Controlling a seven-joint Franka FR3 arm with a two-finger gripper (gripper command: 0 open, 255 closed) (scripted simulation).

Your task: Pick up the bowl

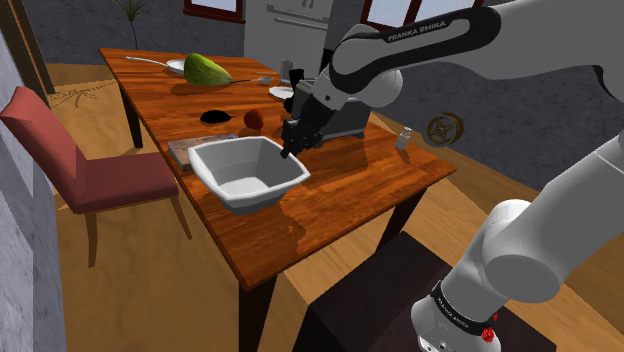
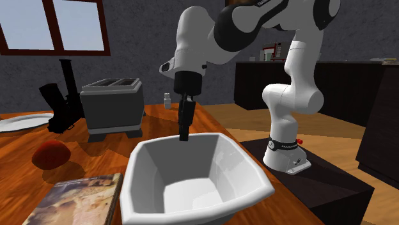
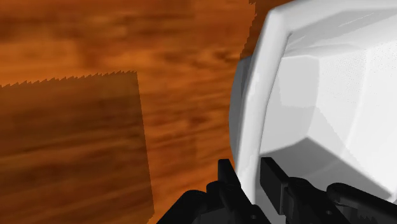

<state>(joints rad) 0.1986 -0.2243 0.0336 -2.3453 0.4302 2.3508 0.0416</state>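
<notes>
Right now one white bowl (image 1: 247, 172) is sitting on the wooden table (image 1: 370, 195), its bare inside holding nothing. In the shoulder view, one book (image 1: 188, 150) is lying at its ten o'clock, one red fruit (image 1: 254, 119) at twelve and one toaster (image 2: 114, 105) at one. The gripper (image 1: 290, 150) is hanging at the bowl's two o'clock, its fingers pinching the rim wall, one inside and one outside
</notes>
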